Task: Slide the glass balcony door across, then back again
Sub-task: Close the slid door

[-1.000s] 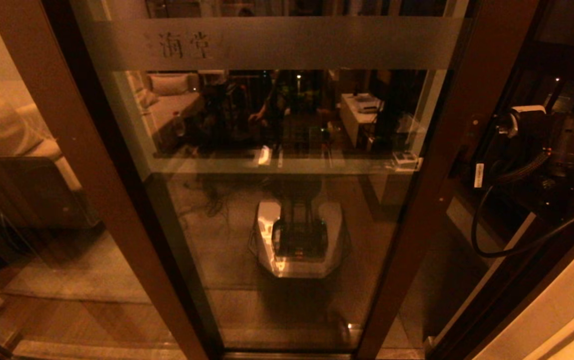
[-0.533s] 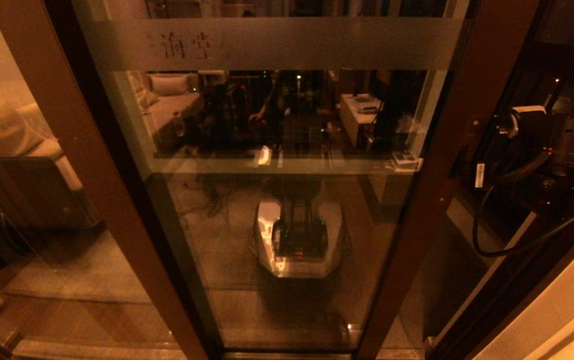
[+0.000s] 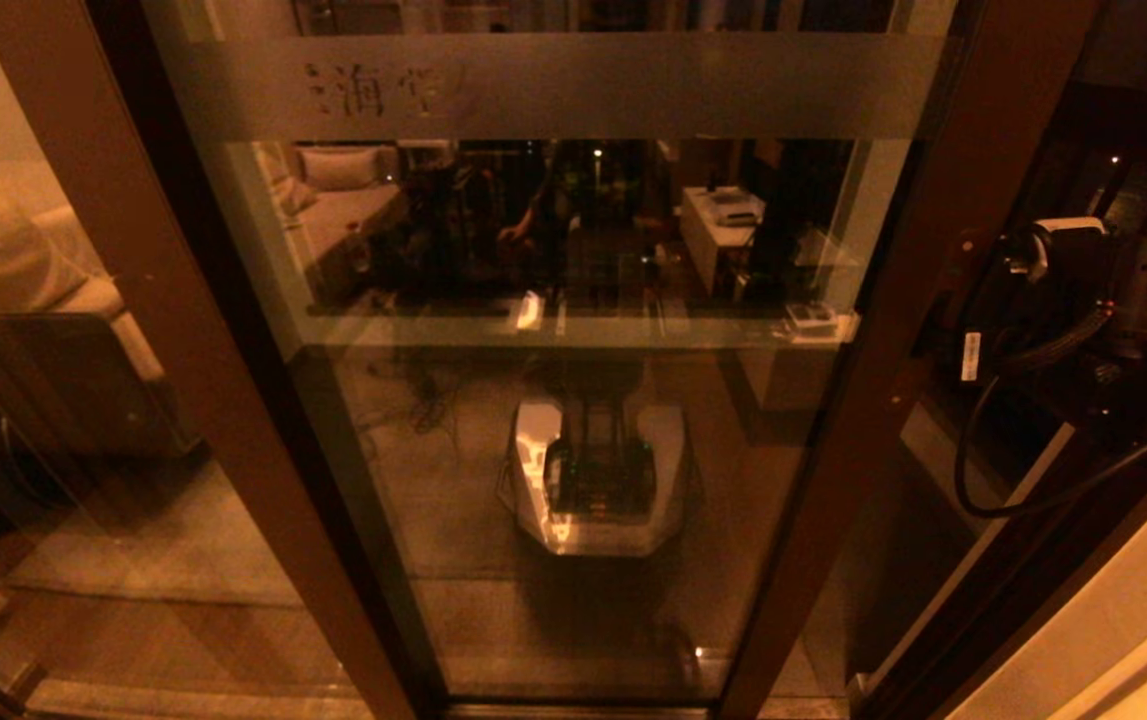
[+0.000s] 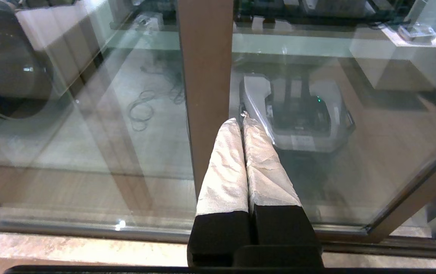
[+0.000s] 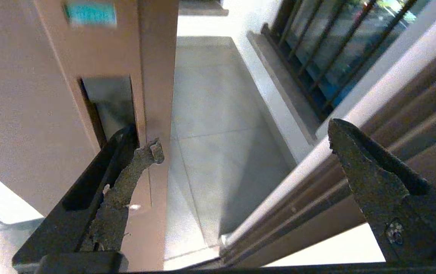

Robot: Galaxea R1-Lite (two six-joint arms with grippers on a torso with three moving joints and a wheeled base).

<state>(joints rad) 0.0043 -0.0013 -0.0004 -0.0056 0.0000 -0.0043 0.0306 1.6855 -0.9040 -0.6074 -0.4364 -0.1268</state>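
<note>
Dim amber room w/ night outside fills the head view: a sofa (image 3: 23, 290) reflected or seen thru the glass at approx 9 o'clock, wood-look floor along the bottom. Next to it, a fixed brown-framed panel (image 3: 113, 200) leans across the left third.

Centre: the glass balcony door (image 3: 573, 450), tall pane in dark brown frame, frosted band (image 3: 553, 85) w/ faint characters at 12 o'clock. Robot's own base (image 3: 598, 485) shows mirrored in the pane, so the robot stands square-on and close. Low down, the left hand (image 4: 243, 120) sits parked w/ its two padded fingers (image 4: 225, 167) pressed together, pointing at a brown stile (image 4: 206, 76); it touches nothing, prob. kept out of the way since one arm does the sliding.

Right: the door's right stile (image 3: 923, 260) runs down from 1 o'clock, w/ an open gap beyond it, balcony floor (image 5: 210, 114) and railing (image 5: 316, 49) visible thru it. Right hand (image 5: 242, 144) is at 3 o'clock, spread wide, one finger (image 5: 134, 171) hooked at the recessed handle (image 5: 107, 106) on the stile edge, the other free in the gap. My read: it hooks rather than pinches bc a sideways shove on the stile is all a sliding door needs. Door looks partly open; can't tell which leg of the slide this is.
</note>
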